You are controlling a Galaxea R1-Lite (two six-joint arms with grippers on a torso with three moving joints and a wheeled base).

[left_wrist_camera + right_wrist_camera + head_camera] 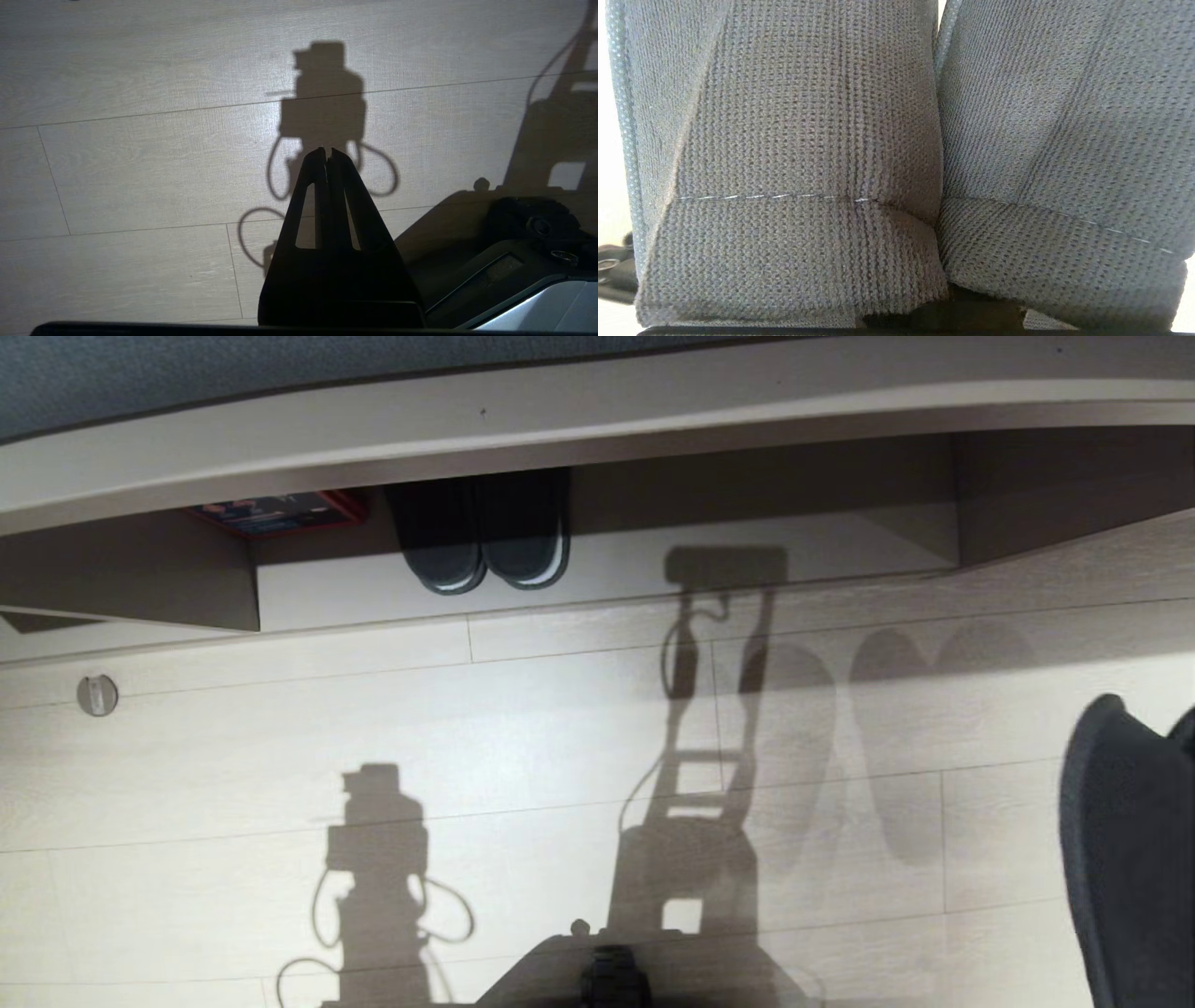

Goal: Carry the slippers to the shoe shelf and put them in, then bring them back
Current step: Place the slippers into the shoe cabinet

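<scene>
shoe shelf [653,583] with another dark pair inside; floor [280,756] before it. slippers [896,154], soft knitted fabric, light and floppy by the look, hang side by side at the head view's right edge [1125,859], pinched in the closed right end effector, itself hidden; heel edges look best for holding. left end effector [328,154] closed, empty, idle.

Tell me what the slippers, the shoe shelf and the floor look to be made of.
The slippers: soft grey knitted fabric, matte; fine ribbed weave and a stitched seam show. The shoe shelf: likely laminated board, beige and smooth, with flat square edges. The floor: pale wood-grain planks, probably laminate, slightly glossy.
</scene>
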